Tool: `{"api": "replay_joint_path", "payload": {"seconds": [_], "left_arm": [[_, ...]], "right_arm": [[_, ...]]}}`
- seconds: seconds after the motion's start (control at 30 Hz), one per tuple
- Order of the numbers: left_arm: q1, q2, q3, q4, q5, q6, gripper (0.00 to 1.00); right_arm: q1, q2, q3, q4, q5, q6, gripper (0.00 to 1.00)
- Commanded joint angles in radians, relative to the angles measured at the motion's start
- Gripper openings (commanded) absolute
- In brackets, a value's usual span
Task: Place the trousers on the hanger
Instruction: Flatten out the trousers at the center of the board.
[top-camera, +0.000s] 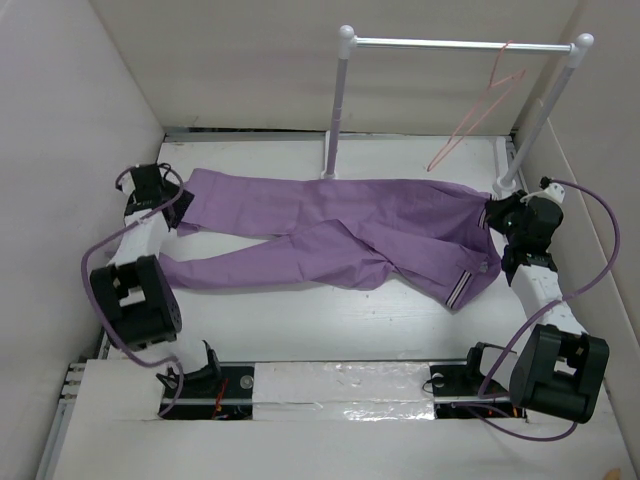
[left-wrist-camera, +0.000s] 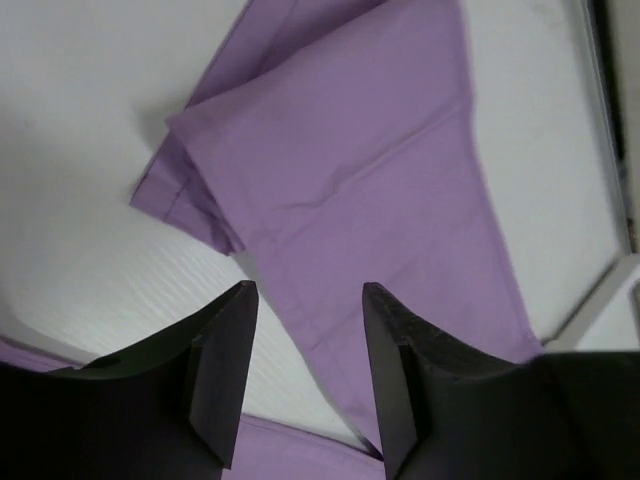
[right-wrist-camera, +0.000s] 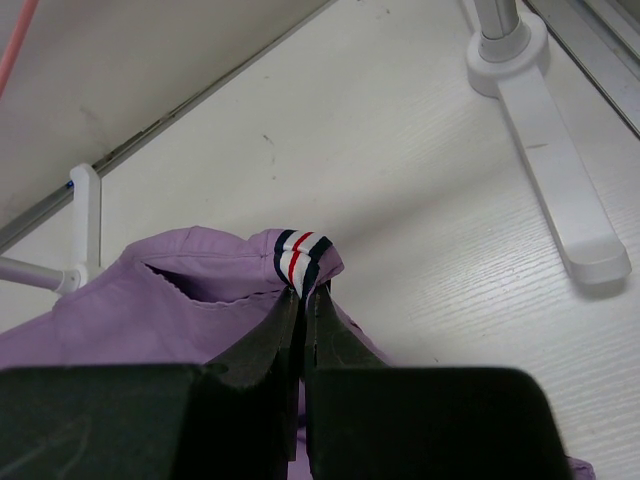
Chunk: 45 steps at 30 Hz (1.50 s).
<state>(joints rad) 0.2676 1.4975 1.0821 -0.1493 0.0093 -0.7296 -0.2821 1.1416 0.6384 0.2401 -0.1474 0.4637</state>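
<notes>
The lilac trousers (top-camera: 330, 225) are spread flat, with the legs laid leftward and the striped waistband at the right. The thin pink hanger (top-camera: 459, 135) is hung tilted at the far right.

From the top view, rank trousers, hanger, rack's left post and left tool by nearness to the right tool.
1. trousers, gripped at waistband.
2. hanger, on the bar behind.
3. rack's left post, back centre.
4. left tool, far left.

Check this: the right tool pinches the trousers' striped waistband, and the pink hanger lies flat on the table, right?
No. The hanger hangs from the rack's bar, not on the table; see the top view. The right tool does pinch the trousers' striped waistband.
</notes>
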Motion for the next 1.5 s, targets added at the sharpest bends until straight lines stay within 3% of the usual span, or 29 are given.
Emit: {"api": "replay_joint_path", "payload": {"seconds": [0.0, 0.07, 0.17, 0.33, 0.43, 0.57, 0.73, 0.8, 0.93, 1.13, 1.23, 1.33, 1.47], "left_arm": [[0.024, 0.087, 0.013, 0.005, 0.048, -0.077, 0.43], [0.047, 0.084, -0.011, 0.013, 0.0, -0.131, 0.26], [0.068, 0.055, -0.066, 0.051, -0.075, -0.16, 0.11], [0.068, 0.116, -0.053, 0.041, -0.089, -0.163, 0.04], [0.078, 0.185, -0.028, 0.019, -0.092, -0.166, 0.04], [0.078, 0.239, -0.014, 0.017, -0.106, -0.16, 0.21], [0.078, 0.277, -0.001, 0.002, -0.138, -0.151, 0.3], [0.078, 0.288, 0.006, 0.007, -0.135, -0.151, 0.4], [0.078, 0.294, 0.002, 0.031, -0.117, -0.156, 0.42], [0.078, 0.325, 0.032, 0.013, -0.127, -0.149, 0.33], [0.078, 0.334, 0.035, 0.02, -0.127, -0.154, 0.17], [0.078, 0.343, 0.044, 0.021, -0.134, -0.151, 0.16], [0.067, 0.362, 0.061, 0.02, -0.138, -0.148, 0.0]], "right_arm": [[-0.006, -0.029, 0.018, 0.064, 0.009, -0.014, 0.0], [-0.006, -0.032, 0.02, 0.059, 0.006, -0.022, 0.0], [-0.006, -0.022, 0.021, 0.065, -0.012, -0.028, 0.0], [-0.006, 0.006, 0.018, 0.099, -0.03, -0.02, 0.0], [-0.006, 0.01, 0.021, 0.102, -0.038, -0.02, 0.0], [-0.006, 0.01, 0.02, 0.11, -0.044, -0.022, 0.0], [-0.006, 0.014, 0.017, 0.12, -0.044, -0.02, 0.0], [-0.006, 0.02, 0.011, 0.126, -0.052, -0.02, 0.0], [-0.006, 0.03, -0.005, 0.149, -0.069, -0.02, 0.0], [-0.006, 0.03, 0.001, 0.15, -0.07, -0.013, 0.0], [-0.006, 0.018, 0.0, 0.145, -0.061, -0.011, 0.0], [-0.006, 0.009, -0.003, 0.145, -0.067, -0.01, 0.0], [-0.006, -0.005, -0.008, 0.148, -0.073, -0.008, 0.0]]}}
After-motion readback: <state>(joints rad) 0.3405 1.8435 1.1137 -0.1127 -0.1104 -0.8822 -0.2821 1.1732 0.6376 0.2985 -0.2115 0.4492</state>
